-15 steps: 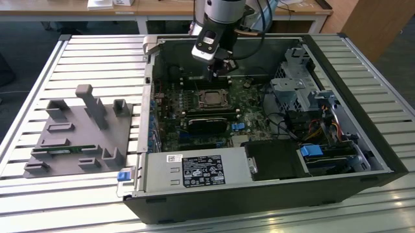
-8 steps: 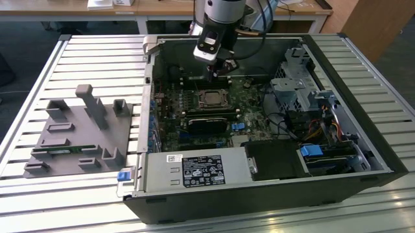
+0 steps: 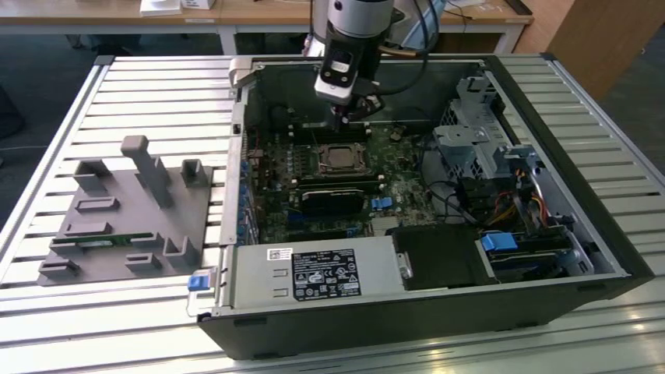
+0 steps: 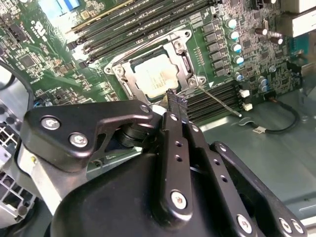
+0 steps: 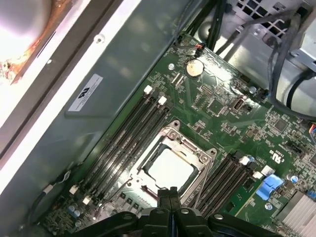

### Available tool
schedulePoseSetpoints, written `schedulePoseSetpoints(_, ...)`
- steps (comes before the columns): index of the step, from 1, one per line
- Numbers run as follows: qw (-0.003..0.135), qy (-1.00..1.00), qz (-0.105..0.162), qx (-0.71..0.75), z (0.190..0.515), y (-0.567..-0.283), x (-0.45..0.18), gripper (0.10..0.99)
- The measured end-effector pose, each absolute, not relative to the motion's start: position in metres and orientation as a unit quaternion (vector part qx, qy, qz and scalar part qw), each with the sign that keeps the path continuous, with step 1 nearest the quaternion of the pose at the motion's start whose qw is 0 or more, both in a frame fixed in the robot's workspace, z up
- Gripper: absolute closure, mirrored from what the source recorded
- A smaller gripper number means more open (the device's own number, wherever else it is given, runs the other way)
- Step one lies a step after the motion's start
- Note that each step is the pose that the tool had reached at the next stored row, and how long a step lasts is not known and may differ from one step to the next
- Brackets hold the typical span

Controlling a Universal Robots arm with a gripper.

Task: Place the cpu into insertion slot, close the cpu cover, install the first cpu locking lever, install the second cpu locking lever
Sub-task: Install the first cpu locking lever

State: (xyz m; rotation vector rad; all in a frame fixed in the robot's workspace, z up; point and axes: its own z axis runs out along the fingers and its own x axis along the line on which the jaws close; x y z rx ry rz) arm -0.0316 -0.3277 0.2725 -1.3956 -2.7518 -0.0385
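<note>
Gripper fingers are pressed together, and I see nothing between them. In the exterior view it hangs inside the open case, tip low over the board, just beyond the slot as that view sees it.

Cpu sits in the slot, silver top up. Cover is down around it, with the cpu showing through the window.

In the second wrist view one thin lever sticks out from the socket corner and slants across the memory slots. The fingertip is near the lever's root; I can't tell if they touch.

Grey fixture lies on the slatted table at the exterior view's left, apart from the case.
</note>
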Motion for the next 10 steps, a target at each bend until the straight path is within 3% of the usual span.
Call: schedulePoseSetpoints(10,0.028,-0.904,-0.012,-0.426,0.2725,-0.3278,-0.0316,0.98)
